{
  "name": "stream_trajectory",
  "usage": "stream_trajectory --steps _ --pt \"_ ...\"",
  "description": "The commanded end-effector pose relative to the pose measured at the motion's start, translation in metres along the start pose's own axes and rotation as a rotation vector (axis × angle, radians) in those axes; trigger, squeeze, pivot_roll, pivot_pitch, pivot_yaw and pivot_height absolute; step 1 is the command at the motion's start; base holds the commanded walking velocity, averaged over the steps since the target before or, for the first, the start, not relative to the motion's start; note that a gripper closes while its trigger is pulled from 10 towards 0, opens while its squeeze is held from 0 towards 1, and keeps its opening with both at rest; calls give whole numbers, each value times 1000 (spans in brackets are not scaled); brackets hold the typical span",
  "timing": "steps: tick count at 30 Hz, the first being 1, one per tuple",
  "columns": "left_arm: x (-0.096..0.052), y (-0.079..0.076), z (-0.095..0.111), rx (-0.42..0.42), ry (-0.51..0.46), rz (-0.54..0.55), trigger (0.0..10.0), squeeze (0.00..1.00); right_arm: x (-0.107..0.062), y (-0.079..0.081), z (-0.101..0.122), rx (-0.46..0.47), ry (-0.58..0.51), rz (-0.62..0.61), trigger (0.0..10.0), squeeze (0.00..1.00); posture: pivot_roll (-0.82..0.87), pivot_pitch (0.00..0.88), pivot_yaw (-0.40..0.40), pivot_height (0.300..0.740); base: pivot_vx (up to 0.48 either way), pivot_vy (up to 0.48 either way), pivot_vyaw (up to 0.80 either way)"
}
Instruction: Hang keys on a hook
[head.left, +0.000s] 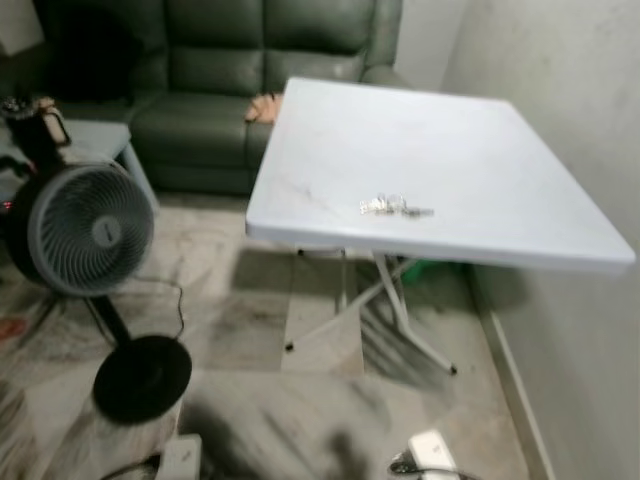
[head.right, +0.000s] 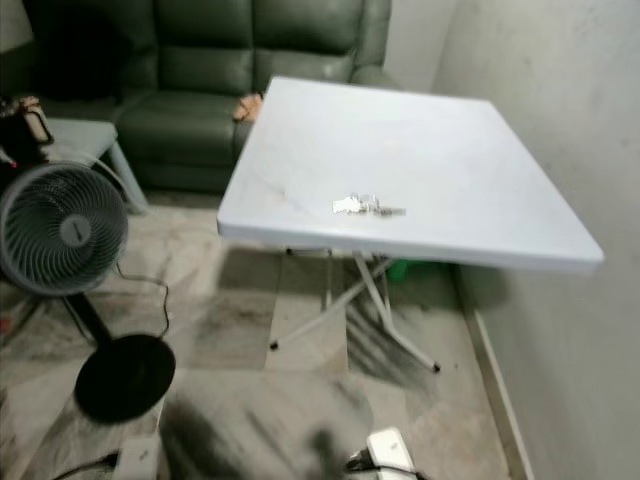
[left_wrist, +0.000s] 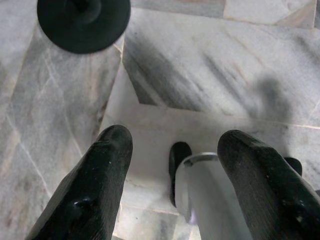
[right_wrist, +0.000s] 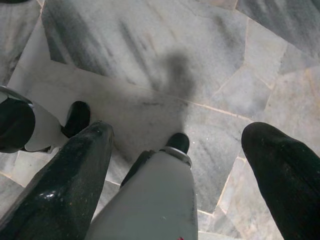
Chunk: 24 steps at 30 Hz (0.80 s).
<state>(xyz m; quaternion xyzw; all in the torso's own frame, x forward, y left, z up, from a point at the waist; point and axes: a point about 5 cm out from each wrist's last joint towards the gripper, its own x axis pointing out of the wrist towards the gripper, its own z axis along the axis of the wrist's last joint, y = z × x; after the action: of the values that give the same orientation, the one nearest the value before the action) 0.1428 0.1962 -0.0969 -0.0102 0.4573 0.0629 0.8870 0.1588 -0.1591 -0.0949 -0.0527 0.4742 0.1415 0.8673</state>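
A bunch of silver keys (head.left: 395, 207) lies near the front edge of a white folding table (head.left: 480, 150) ahead of me, also seen as keys (head.right: 366, 206) in the right eye view. My left gripper (left_wrist: 172, 172) hangs over the marble floor with its two black fingers (left_wrist: 95, 185) spread apart and nothing between them. My right gripper (right_wrist: 185, 175) hangs the same way, open, fingers (right_wrist: 60, 185) wide over the floor. My own legs and feet show below both grippers.
A standing fan (head.left: 88, 232) with a round black base (head.left: 142, 377) stands to the left. A dark green sofa (head.left: 210, 90) sits behind, a small side table (head.left: 95, 140) at far left. A grey wall (head.left: 580, 120) runs along the right. The table's folding legs (head.left: 385, 300) cross underneath.
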Motion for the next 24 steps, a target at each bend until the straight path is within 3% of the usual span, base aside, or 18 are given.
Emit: stream_trajectory --steps 1,9,13,21,24 --pt "0 -12 -2 2 5 -29 10000 0 -4 -12 -5 2 14 -31 10000 0 -38 0 -41 740 0 0 0" --pt "-1 -10 0 25 -31 -32 10000 0 -4 -12 0 -42 -21 0 10000 0 -42 0 -36 740 0 0 0" --pt "-1 -4 15 80 -150 -53 10000 0 -2 -18 29 -10 -152 8 10000 0 -46 0 -37 740 0 0 0" --pt "-3 3 34 28 -283 -55 10000 0 -3 -22 59 -32 -299 38 10000 0 -44 0 -37 740 0 0 0" --pt "-4 4 53 -20 -406 -55 10000 0 -5 -21 79 -34 -404 55 10000 0 -40 8 -39 740 0 0 0"
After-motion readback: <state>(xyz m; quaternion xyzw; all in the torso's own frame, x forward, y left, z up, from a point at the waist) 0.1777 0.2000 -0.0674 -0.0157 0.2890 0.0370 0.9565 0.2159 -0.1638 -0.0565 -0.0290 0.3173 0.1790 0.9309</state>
